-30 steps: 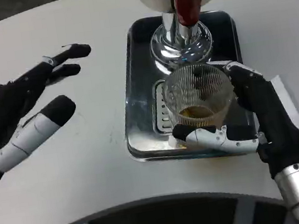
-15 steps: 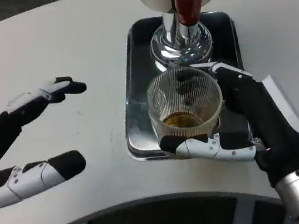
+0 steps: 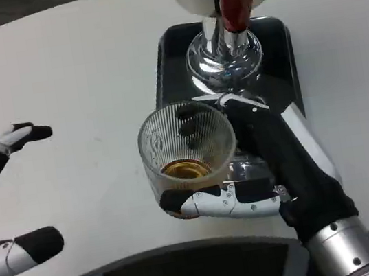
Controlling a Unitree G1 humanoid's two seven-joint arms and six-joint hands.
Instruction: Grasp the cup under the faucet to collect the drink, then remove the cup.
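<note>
**Ribbed glass cup held clear of the tray's front-left corner**

The white worktop (image 3: 80, 91) carries a dark metal tray (image 3: 279, 75) at its far middle, and on the tray's far end stands the dispenser, its chrome base (image 3: 223, 59) under a red tap handle (image 3: 237, 2). The right hand (image 3: 272, 166) reaches in from the near edge and holds the cup (image 3: 186, 148): its thumb wraps the near side of the base while the black fingers (image 3: 192, 119) press the far wall. The cup sits off the tray's front-left corner, above bare worktop, upright or nearly so, with a shallow pool of amber drink in the bottom. The left hand (image 3: 5, 196) moves at the left edge, fingers spread and holding nothing.

Clear ribbed glass like this is probably stiff, breakable and fairly light with so little liquid. The ribs should help against slipping. A low wrap around the wall, as here, looks the safest hold; tilting would risk a spill
</note>
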